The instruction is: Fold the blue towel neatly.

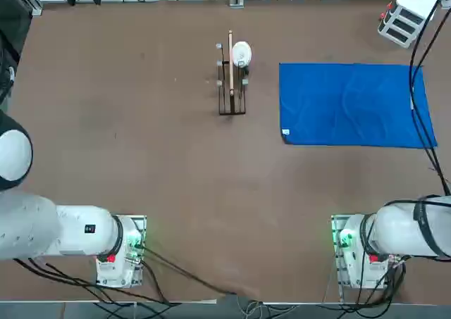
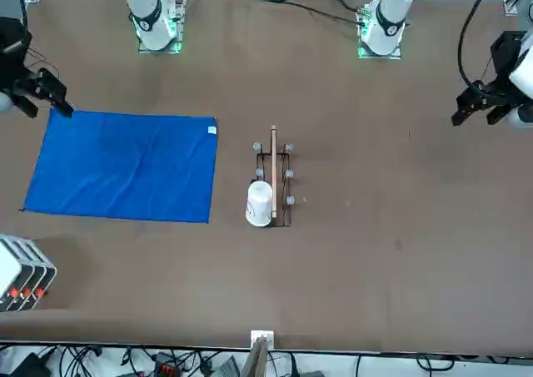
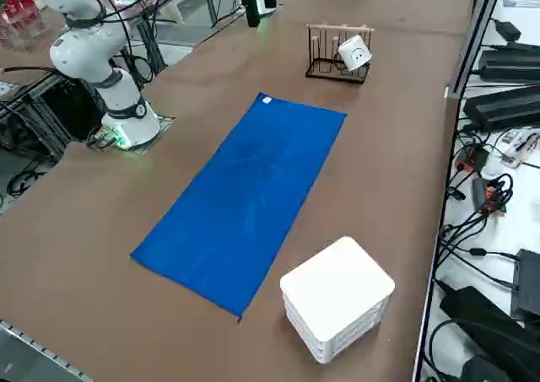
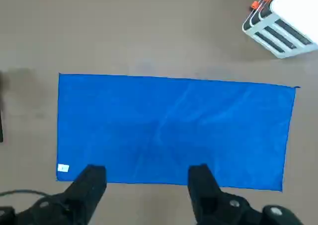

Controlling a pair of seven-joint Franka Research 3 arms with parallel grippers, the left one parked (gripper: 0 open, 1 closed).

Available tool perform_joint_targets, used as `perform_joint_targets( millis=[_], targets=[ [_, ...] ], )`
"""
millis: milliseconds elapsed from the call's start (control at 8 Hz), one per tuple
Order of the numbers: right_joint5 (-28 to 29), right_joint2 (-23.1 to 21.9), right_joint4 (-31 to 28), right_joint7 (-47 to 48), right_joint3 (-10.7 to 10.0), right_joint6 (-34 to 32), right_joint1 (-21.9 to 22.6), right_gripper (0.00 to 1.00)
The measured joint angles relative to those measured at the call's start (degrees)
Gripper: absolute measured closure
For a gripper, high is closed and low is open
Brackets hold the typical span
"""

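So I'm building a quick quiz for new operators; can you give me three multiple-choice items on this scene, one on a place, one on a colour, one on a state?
1. Where does the small rack with the white cup stand?
A. On the towel
B. On the bare table, apart from the towel
C. On the white box

2. What colour is the towel?
A. Red
B. Green
C. Blue

3. How does the towel lie?
A. Spread flat, unfolded
B. Rolled up
C. Held in the gripper

Answers:
1 B: the rack sits on the table beside the blue towel.
2 C: it is bright blue.
3 A: it lies open as one rectangle below the open right gripper.
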Motion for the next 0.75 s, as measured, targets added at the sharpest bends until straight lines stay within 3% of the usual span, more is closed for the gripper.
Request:
perform_joint_targets(
  millis=[750],
  targets=[
    [0.0, 1.0, -1.3, 0.7, 0.0, -3.0, -0.4, 0.0]
  ],
)
